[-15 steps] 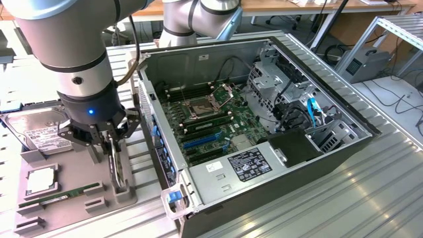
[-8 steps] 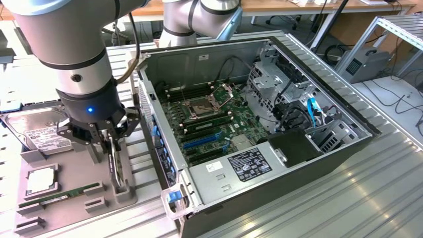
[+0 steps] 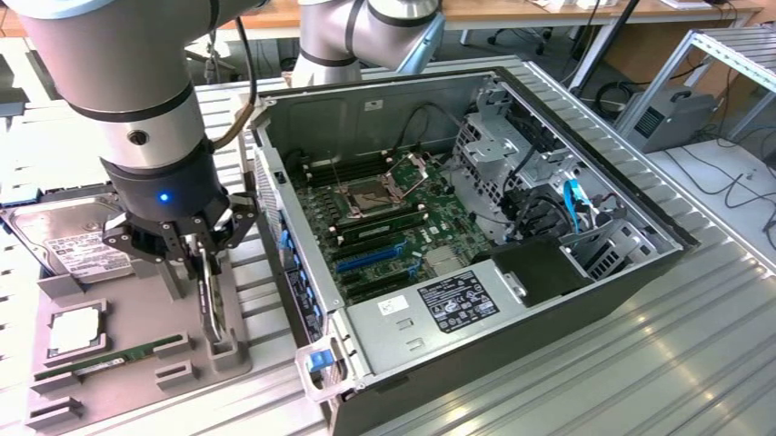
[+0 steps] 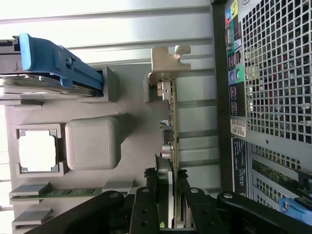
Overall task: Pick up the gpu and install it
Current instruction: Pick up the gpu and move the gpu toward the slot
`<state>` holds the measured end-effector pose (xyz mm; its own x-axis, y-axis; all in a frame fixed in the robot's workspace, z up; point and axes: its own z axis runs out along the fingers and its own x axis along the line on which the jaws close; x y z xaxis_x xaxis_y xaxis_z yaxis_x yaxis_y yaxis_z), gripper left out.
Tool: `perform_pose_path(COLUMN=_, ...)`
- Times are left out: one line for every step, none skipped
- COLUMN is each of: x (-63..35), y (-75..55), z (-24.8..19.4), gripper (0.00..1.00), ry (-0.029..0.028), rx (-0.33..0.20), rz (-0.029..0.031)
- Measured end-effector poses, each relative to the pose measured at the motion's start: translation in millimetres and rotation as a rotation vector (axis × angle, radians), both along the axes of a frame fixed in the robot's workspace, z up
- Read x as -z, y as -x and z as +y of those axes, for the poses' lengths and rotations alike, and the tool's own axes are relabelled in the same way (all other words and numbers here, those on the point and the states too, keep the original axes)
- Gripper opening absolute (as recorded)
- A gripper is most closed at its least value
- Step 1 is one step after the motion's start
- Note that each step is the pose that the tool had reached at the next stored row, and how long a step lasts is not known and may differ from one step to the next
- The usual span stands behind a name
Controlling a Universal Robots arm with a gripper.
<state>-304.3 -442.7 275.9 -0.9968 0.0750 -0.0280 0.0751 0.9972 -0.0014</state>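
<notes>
Tool [image 4: 171, 187]: we see it pinched narrow on the graphics card [image 4: 170, 129], one finger on each flat face.
Card position: seated on its long edge in a slot of the grey tray [image 3: 134, 309], along the tray side nearest the computer case [image 3: 631, 272], in the lower left of the exterior view.
Long axis: it runs along that tray side, parallel to the case wall, with the flat faces upright.
Bracket end: the silver bracket [image 4: 165, 61] points toward the hard drive [image 3: 73, 241] end of the tray. The tool grips the opposite end, nearer the memory stick [image 3: 109, 357].
Other tray parts: a processor chip [image 3: 75, 331] lies between drive and stick.
Writing: we cannot read the white label on the hard drive. The black label [image 3: 455, 304] inside the case carries white print that is too fine to read.
Worktop [image 3: 679, 363]: ribbed metal, carrying both tray and case.
</notes>
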Motion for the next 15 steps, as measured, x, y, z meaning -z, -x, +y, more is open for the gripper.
perform_pose_path(x=-0.4, y=0.0, z=0.0, gripper=0.27, ry=-0.0001, rx=0.000, rz=-0.0001)
perform_pose_path(x=-0.8, y=0.0, z=0.0, gripper=0.27, ry=0.0000, rx=0.000, rz=-0.0001)
perform_pose_path(x=-1.3, y=0.0, z=0.0, gripper=0.27, ry=0.0000, rx=0.000, rz=-0.0001)
perform_pose_path(x=-1.7, y=0.0, z=0.0, gripper=0.27, ry=0.0000, rx=0.000, rz=0.0000)
perform_pose_path(x=-2.1, y=0.0, z=0.0, gripper=0.27, ry=0.0000, rx=0.000, rz=-0.0001)
perform_pose_path(x=-2.5, y=0.0, z=0.0, gripper=0.27, ry=0.0000, rx=0.000, rz=0.0000)
perform_pose_path(x=-2.9, y=0.0, z=0.0, gripper=0.27, ry=0.0000, rx=0.000, rz=0.0000)
perform_pose_path(x=-3.3, y=0.0, z=0.0, gripper=0.27, ry=0.0000, rx=0.000, rz=0.0000)
perform_pose_path(x=-3.7, y=0.0, z=0.0, gripper=0.27, ry=0.0000, rx=0.000, rz=0.0000)
perform_pose_path(x=-4.1, y=0.0, z=0.0, gripper=0.27, ry=0.0000, rx=0.000, rz=0.0000)
perform_pose_path(x=-4.5, y=0.0, z=0.0, gripper=0.27, ry=0.0000, rx=0.000, rz=0.0000)
perform_pose_path(x=-4.8, y=0.0, z=0.0, gripper=0.27, ry=0.0000, rx=0.000, rz=0.0000)
perform_pose_path(x=-5.2, y=0.0, z=0.0, gripper=0.27, ry=0.0000, rx=0.000, rz=0.0000)
perform_pose_path(x=-5.6, y=0.0, z=0.0, gripper=0.27, ry=0.0000, rx=0.000, rz=-0.0001)
perform_pose_path(x=-6.0, y=0.0, z=0.0, gripper=0.27, ry=0.0000, rx=0.000, rz=0.0000)
